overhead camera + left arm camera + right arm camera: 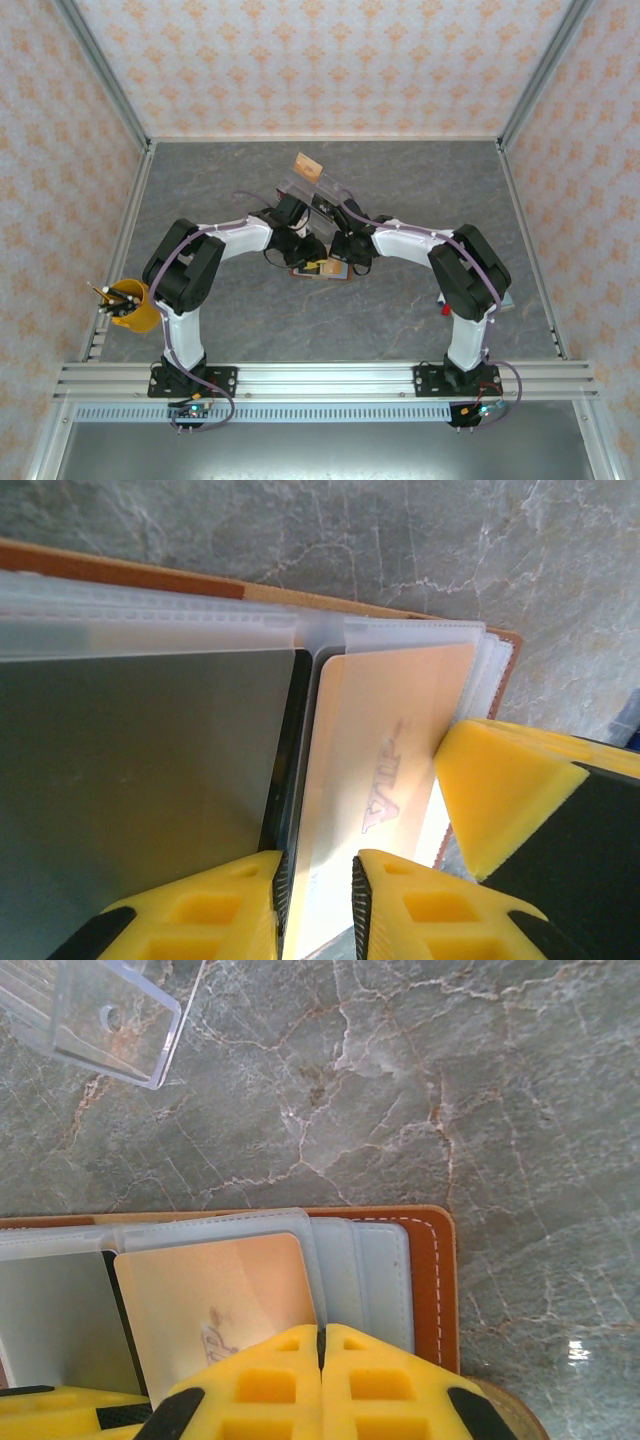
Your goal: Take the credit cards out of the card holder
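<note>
Tan card [385, 740] might drag the wallet [432, 1290] up if the clenched right jaws slip; left jaws' grip, can't tell.

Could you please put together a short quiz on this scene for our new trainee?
1. True or false: the right gripper is shut.
2. The card holder's cover is: A) brown, B) green, C) black.
3. Fill in: the yellow pen cup stands at the table's ___ edge.
Key: 1 true; 2 A; 3 left.
</note>
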Controlling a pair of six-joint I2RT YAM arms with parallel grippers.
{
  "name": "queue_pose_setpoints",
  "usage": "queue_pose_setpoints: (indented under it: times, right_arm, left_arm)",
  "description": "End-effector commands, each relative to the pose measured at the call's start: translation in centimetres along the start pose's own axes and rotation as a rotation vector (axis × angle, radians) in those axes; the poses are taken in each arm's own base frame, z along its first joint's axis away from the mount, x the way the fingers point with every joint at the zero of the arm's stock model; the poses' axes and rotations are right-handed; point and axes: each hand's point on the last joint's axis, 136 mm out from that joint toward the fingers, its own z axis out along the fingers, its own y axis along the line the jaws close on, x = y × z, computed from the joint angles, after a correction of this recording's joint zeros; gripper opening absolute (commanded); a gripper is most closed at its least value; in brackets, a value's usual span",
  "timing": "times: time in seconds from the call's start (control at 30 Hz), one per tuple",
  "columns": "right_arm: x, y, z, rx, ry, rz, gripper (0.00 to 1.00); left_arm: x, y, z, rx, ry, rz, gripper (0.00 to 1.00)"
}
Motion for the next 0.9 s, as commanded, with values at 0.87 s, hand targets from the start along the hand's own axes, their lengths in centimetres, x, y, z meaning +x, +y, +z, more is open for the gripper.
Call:
queue_pose_setpoints:
  times: [0.87]
  right_arm:
    - [2.5,-1.7,2.1,0.043,0.081,0.008,0.05]
  left_arm:
    - [-0.6,-1.6,-0.8,0.161,-0.013,0.062,0.2]
